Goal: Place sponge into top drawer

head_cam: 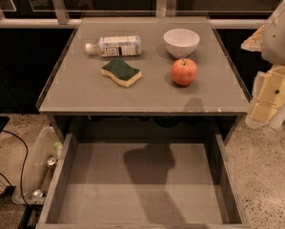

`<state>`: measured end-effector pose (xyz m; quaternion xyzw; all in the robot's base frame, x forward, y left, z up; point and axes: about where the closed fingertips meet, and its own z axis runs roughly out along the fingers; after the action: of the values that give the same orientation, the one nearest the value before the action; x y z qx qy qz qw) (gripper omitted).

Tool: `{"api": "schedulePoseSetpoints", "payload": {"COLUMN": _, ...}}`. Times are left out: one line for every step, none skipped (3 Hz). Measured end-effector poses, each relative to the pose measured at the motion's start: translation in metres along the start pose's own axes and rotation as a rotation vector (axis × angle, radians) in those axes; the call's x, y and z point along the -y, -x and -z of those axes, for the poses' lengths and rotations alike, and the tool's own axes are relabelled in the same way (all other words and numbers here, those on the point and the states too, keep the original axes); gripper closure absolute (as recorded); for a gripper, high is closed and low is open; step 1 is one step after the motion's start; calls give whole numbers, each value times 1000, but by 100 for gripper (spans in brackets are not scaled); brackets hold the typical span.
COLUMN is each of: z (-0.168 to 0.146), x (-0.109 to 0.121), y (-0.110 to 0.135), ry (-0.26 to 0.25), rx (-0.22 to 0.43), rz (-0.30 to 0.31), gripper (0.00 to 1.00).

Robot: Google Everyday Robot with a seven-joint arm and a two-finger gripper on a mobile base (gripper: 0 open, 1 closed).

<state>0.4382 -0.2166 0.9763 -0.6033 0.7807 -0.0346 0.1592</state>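
The sponge lies green side up on the cabinet top, left of the apple, nearer than the bottle. The top drawer stands open below. What looks like the gripper hangs at the right edge, well apart from the sponge; released or clenched, I cannot tell

view: single camera | position: high, in front of the grey cabinet | facing: down and forward | range: near, open top drawer fills lower frame | gripper: right edge, beside cabinet top
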Motion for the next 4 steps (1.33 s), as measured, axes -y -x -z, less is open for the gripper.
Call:
{"api": "schedulePoseSetpoints", "payload": {"z": -1, "x": 5, "y": 10, "ry": -14, "rx": 17, "rz": 7, "gripper": 0}}
{"api": "schedulePoseSetpoints", "payload": {"z": -8, "x": 20, "y": 37, "ry": -27, "rx": 86, "rz": 35, "gripper": 0}}
{"api": "schedulePoseSetpoints", "payload": {"z": -22, "x": 50, "y": 70, "ry": -9, "rx": 231, "rz": 6, "gripper": 0}}
{"api": "schedulePoseSetpoints", "payload": {"z": -22, "x": 50, "y": 70, "ry": -9, "rx": 231, "rz": 6, "gripper": 0}}
